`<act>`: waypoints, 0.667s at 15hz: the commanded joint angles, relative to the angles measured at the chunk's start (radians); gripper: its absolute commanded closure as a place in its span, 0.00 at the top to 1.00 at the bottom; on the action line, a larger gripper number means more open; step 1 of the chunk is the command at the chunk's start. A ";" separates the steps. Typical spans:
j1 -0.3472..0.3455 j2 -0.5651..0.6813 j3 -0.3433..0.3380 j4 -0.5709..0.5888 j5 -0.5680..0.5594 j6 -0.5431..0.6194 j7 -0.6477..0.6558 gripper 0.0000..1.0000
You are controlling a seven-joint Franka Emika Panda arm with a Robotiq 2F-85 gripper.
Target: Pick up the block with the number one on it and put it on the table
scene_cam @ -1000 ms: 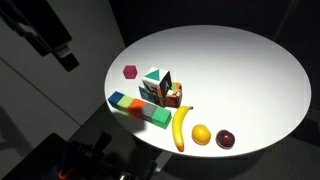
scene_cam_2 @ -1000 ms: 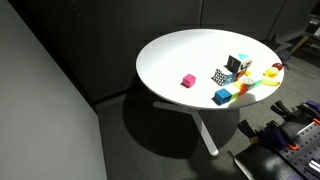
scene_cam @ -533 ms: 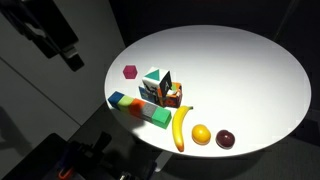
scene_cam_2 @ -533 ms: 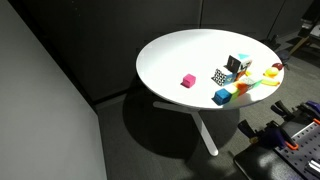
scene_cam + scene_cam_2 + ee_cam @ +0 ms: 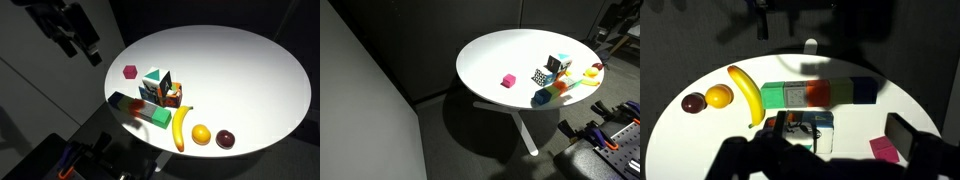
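Wrist view shows the tool entering from the bottom edge as two dark fingers standing apart with nothing between them, so it is open. They are easy to trace against the white counter.

The small toy cube with a white face and a teal-green triangle on its top sits low in that view, in a tight cluster of patterned blocks on the large round white counter. A long row of coloured blocks lies on the far side of the cube from the tool.

In an exterior view the tool hangs high, out past the counter's rim and well apart from the cube, which tops its cluster. A small pink block is the thing on the counter nearest the tool. On the far side of the cluster from the tool lie a yellow banana, an orange ball-shaped fruit and a dark plum.

No numeral can be read on the cube in any view. The tool covers the lower part of the wrist view, the cluster's near side included.
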 commanded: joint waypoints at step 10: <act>-0.018 0.369 0.007 0.207 -0.089 0.154 0.110 1.00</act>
